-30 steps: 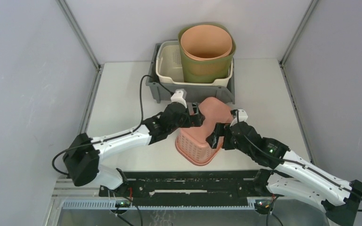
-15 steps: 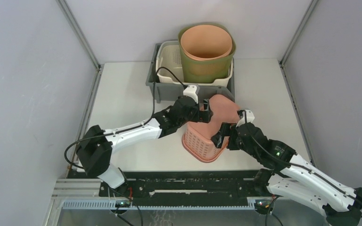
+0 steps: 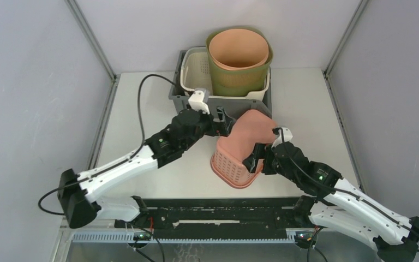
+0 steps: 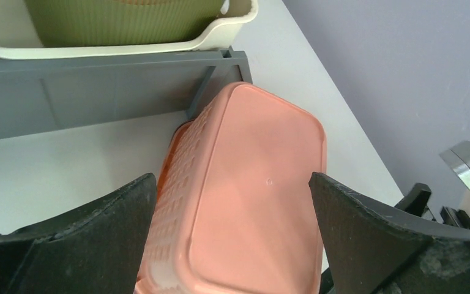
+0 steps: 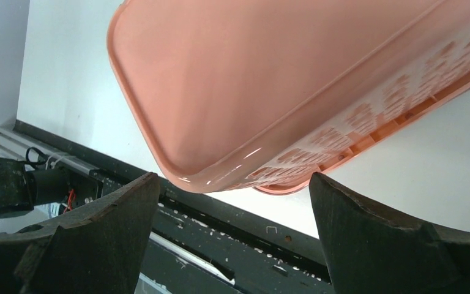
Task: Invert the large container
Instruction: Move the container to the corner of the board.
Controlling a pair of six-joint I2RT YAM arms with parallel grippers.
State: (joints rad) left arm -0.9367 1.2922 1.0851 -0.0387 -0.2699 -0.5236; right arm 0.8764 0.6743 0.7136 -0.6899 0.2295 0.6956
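Inspection of the work cell, places taken from the grey bin (image 3: 226, 105) at the back of the surface (image 3: 142, 109).

1. Task item: the pink slotted basket (image 3: 240, 144) lies directly in front of the bin's front wall, toward its right corner. Its solid base faces up and is level. The rim end farthest from the bin rests on the surface, and the end nearest the bin does too. Whether that end touches the bin wall cannot be told.

2. Left end effector (image 3: 225, 121): released, fingers spread wide. It hovers just in front of the bin wall, above and to the left of the basket. The left wrist view shows the basket's base (image 4: 251, 202) below the gap, with neither finger on it.

3. Right end effector (image 3: 252, 162): released, fingers wide apart. It is at the basket's side farther from the bin. In the right wrist view the base (image 5: 269, 79) lies beyond the fingers, ungripped.

4. Bin contents: a cream perforated basket (image 3: 193, 73) and a green ribbed container (image 3: 239, 82) holding a terracotta-coloured pot (image 3: 237, 49).
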